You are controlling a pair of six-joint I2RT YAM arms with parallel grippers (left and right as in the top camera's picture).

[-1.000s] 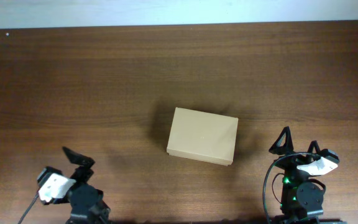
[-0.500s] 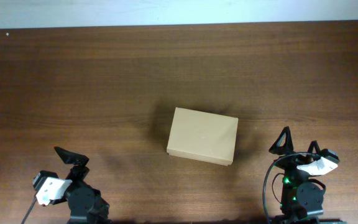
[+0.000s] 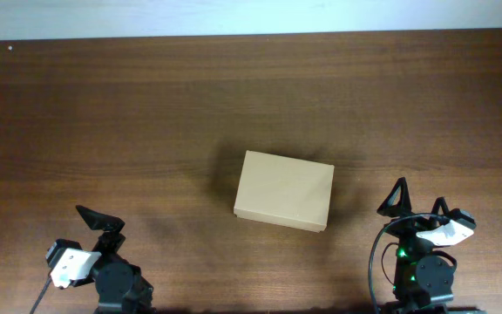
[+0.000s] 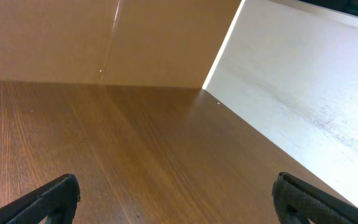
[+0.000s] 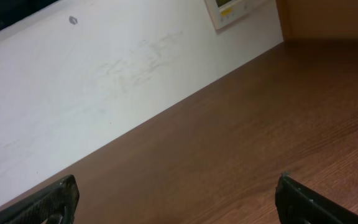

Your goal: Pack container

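Note:
The container [image 3: 284, 190] is a tan cardboard box with its lid shut, lying in the middle of the brown table in the overhead view. My left gripper [image 3: 97, 221] rests near the front left edge, open and empty, well left of the box. My right gripper [image 3: 418, 203] rests near the front right edge, open and empty, to the right of the box. In the left wrist view the two finger tips are wide apart [image 4: 176, 196] over bare wood. In the right wrist view the tips are also wide apart [image 5: 178, 196]. The box shows in neither wrist view.
The wooden table [image 3: 146, 113] runs back to a white wall [image 3: 251, 13]. The left wrist view shows a tan panel [image 4: 104, 37] and a white wall [image 4: 303, 93]. The right wrist view shows a white wall [image 5: 104, 74].
The left arm drew back and to the left toward the front edge between one second and half a second ago. Since then nothing has moved.

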